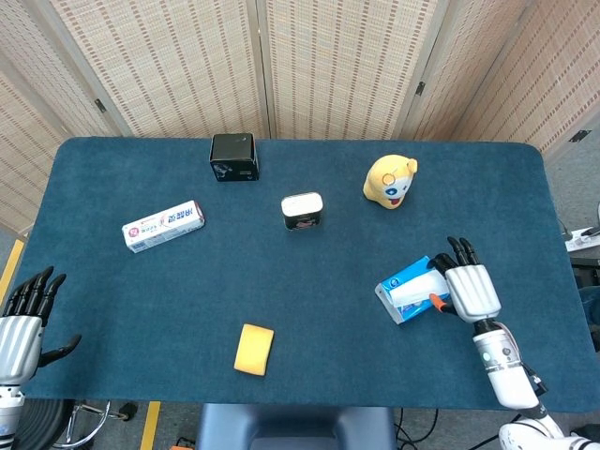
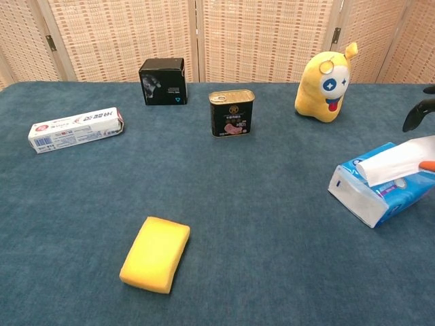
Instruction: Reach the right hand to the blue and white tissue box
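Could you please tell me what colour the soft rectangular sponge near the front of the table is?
The soft rectangular sponge is yellow, clearest in the chest view.

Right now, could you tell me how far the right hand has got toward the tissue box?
Nearly there: the right hand is at the right end of the tissue box, fingers apart over the sheet sticking out. Whether it actually touches the box cannot be told. Nothing is gripped. The left hand waits open at the table's left edge.

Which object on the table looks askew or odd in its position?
The blue and white tissue box lies turned at an angle to the table edges, with a white tissue sticking out of its top. The right robot hand is at its far-right end.
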Controlling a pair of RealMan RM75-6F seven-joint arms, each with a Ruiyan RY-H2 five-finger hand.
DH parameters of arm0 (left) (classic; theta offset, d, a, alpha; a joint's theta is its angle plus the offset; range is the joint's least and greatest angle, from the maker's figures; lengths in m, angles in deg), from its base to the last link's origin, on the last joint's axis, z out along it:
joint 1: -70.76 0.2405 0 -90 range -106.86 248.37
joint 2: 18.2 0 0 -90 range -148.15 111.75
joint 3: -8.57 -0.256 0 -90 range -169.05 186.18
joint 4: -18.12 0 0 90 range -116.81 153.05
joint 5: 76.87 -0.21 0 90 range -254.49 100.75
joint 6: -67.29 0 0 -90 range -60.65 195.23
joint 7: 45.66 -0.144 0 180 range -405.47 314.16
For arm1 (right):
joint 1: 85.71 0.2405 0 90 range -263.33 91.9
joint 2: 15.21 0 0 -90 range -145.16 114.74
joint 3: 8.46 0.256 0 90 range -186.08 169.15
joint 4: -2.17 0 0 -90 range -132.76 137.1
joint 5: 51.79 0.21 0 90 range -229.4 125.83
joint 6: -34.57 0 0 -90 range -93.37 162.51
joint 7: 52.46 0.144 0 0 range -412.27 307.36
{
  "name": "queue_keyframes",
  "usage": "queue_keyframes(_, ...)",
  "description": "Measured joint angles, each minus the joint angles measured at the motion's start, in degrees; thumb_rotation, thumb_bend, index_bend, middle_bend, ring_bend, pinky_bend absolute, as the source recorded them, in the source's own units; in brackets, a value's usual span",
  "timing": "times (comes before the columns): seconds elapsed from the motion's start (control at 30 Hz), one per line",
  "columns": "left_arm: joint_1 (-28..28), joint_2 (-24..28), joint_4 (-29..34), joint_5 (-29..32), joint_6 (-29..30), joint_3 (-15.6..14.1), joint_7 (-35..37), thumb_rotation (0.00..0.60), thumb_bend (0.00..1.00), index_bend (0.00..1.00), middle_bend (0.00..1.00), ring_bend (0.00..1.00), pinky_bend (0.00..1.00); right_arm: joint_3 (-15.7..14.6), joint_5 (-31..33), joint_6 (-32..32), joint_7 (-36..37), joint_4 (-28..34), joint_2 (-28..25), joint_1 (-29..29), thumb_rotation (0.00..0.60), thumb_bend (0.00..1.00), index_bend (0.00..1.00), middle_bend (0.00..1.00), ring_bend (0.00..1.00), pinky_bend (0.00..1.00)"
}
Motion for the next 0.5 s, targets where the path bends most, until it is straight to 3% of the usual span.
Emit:
queue_keyframes(0.33, 0.0, -0.1, 0.0, -0.3, 0.2, -0.1, -0.1, 0.6, 0.24, 0.0, 0.0, 0.0, 0.13, -0.2, 1.4, 1.0, 0.5, -4.6, 2.9, 1.2, 0.6, 0.36, 0.64, 0.52, 0.11, 0.07)
queue_keyframes(0.5, 0.1, -0.1, -0.1, -0.6, 0.4, -0.2, 0.3, 0.6, 0.24, 0.0, 0.0, 0.0, 0.13, -0.4, 0.3, -1.1, 1.7, -5.9, 3.9, 1.2, 0.6, 0.4, 0.69, 0.56, 0.15, 0.1)
